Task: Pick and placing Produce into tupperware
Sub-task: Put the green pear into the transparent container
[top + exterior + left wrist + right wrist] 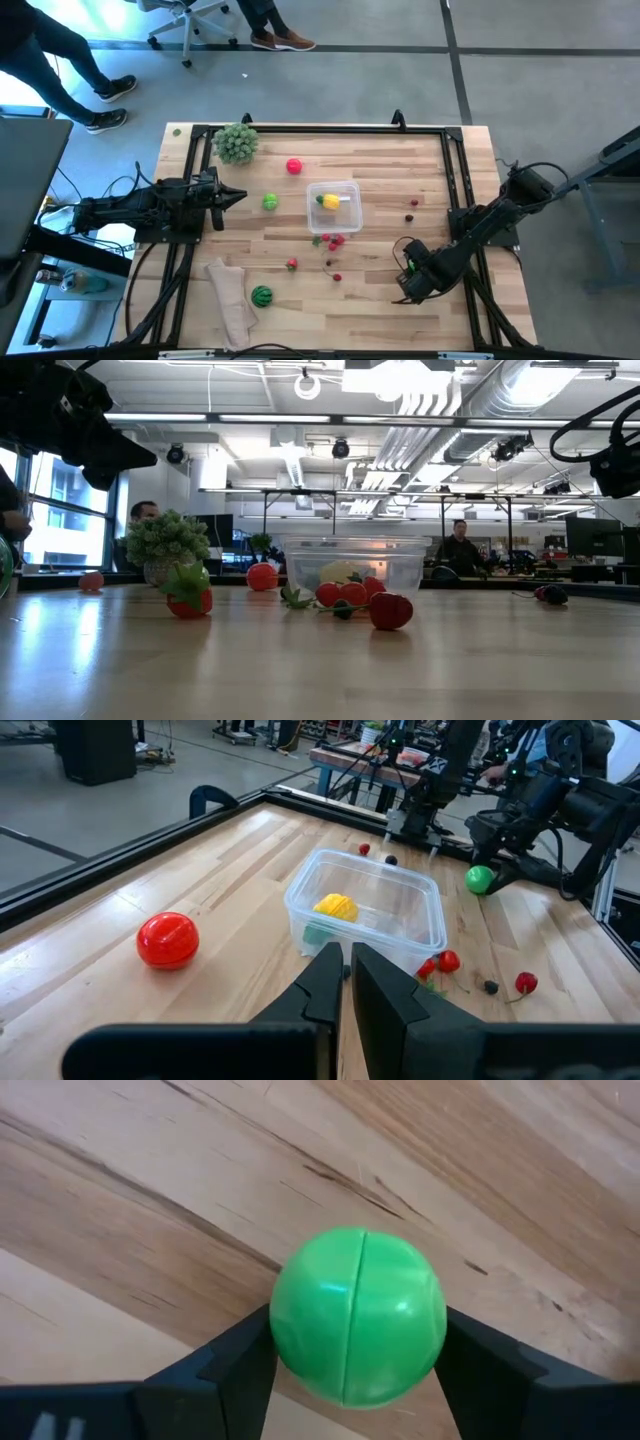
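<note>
While clamped on a plain green ball (357,1318), with a dark finger (225,1370) pressed against each of its sides, hangs low over the right part of the bench (400,160) as the right tool (405,272), well apart from the tupperware (348,188); seen across the bench from the left wrist with that same ball (481,878) at its tip; cannot tell whether the ball touches the wood. Waiting at the left side, the left tool (238,195), fingers together and holding nothing, pointed toward the container. Near the bench's middle, the clear tupperware, upright and open, with a yellow piece (328,200) lying inside along with something pale green, too hidden to name. Just beside the container, on the side away from the leafy ball (237,143), a small cluster of red produce with green stems (333,241); a little farther out, a tiny dark berry, a red cherry (337,276) and a strawberry (292,264). Between the left tool and the container, a second green ball (270,202); between the leafy ball and the container, a red ball (294,166). Toward the right arm, a tiny red piece (414,203) and a dark berry (411,217), close together. Well apart from all that, at the left corner, a striped watermelon ball (261,295) just beside a crumpled beige cloth (230,300).
</note>
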Robot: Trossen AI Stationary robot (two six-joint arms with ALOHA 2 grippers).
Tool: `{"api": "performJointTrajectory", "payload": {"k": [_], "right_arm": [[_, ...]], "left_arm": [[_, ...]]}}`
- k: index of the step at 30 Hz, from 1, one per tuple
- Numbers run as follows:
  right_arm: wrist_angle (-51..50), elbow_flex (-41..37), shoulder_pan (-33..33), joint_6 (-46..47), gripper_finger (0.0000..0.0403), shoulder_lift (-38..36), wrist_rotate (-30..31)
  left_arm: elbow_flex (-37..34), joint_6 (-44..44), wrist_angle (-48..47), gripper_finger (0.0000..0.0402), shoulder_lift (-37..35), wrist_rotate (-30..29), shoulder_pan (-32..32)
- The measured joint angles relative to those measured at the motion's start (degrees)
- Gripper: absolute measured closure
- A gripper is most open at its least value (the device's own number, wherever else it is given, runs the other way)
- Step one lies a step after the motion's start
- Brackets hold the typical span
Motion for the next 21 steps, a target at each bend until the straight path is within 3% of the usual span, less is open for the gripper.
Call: {"api": "performJointTrajectory", "payload": {"k": [9, 21], "right_arm": [[-0.5, 0.0, 0.0, 0.0, 0.0185, 0.0, 0.3], [-1.5, 4.0, 0.0, -5.2, 0.0186, -1.3, 11.0]], "left_arm": [[0.0, 0.0, 0.0, 0.0385, 0.0, 0.0, 0.0], [0.0, 0.0, 0.0, 0.0385, 0.0, 0.0, 0.0]]}}
